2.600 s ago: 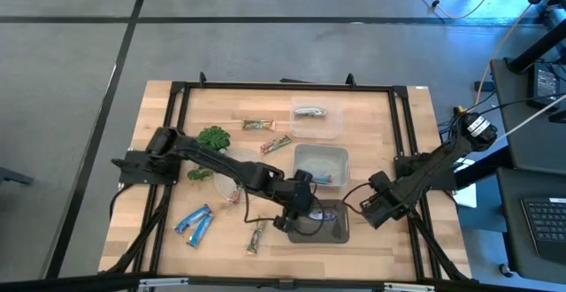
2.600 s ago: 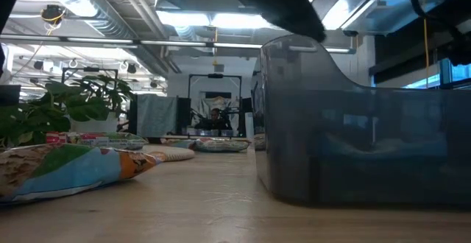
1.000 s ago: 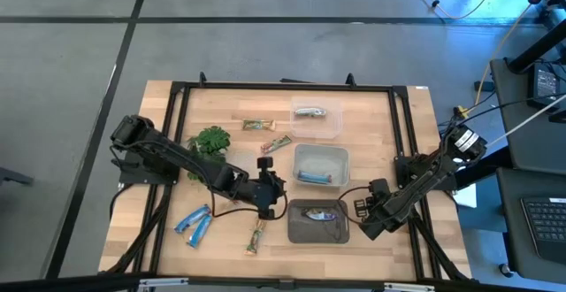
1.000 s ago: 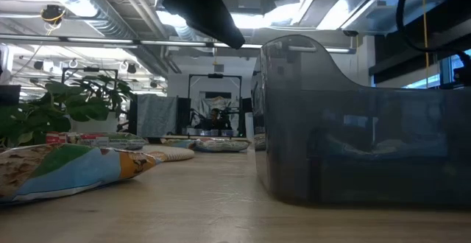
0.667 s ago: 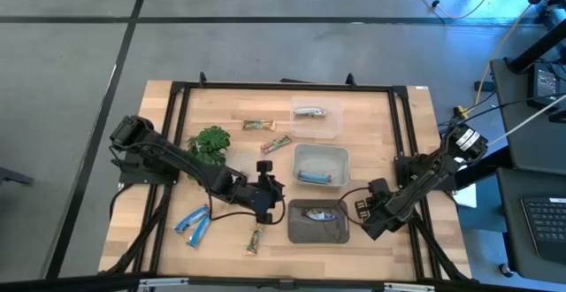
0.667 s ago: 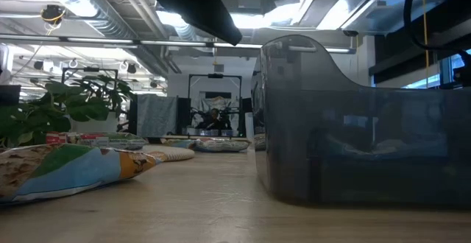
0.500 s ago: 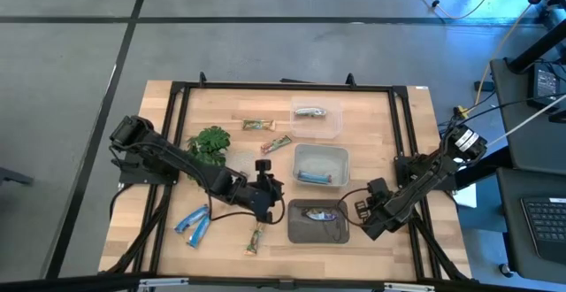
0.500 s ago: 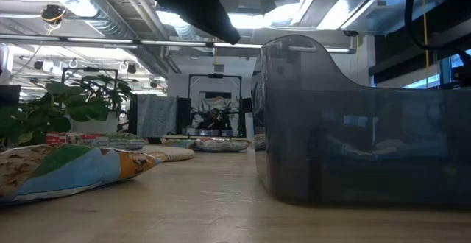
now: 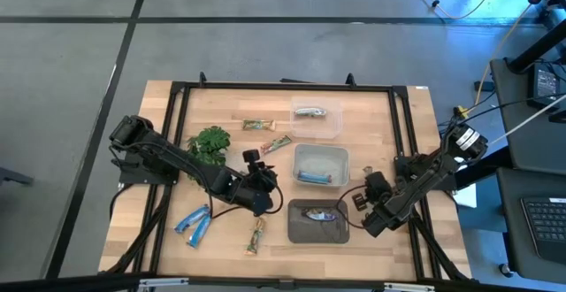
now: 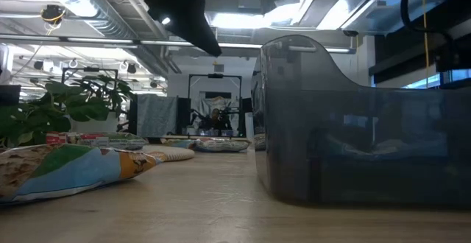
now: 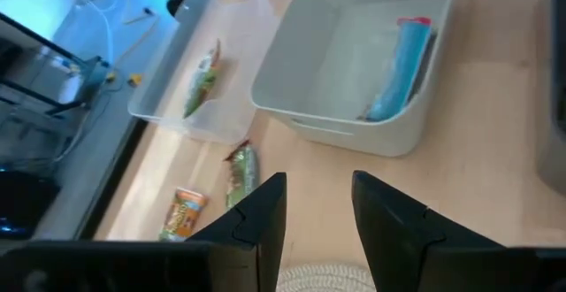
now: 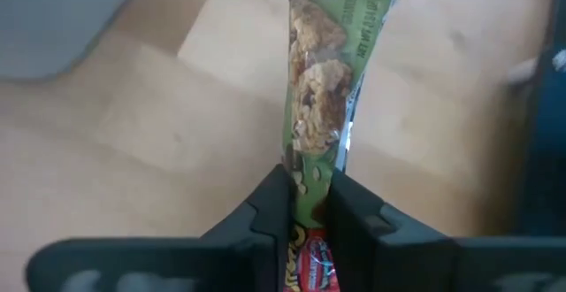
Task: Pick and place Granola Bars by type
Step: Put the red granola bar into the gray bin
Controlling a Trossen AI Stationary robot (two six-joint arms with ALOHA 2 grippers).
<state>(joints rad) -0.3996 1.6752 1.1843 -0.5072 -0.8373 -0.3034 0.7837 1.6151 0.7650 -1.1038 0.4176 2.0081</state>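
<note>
Granola bar (image 12: 317,106) between right end effector (image 12: 306,205) fingers

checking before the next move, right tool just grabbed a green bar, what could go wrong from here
1. The right tool pinches the green bar near one end only, so it may swing or slip.
2. The dark bin sits close beside it; a swing could clip its rim.
3. The left tool hangs open near the white bin; paths may cross.
</note>
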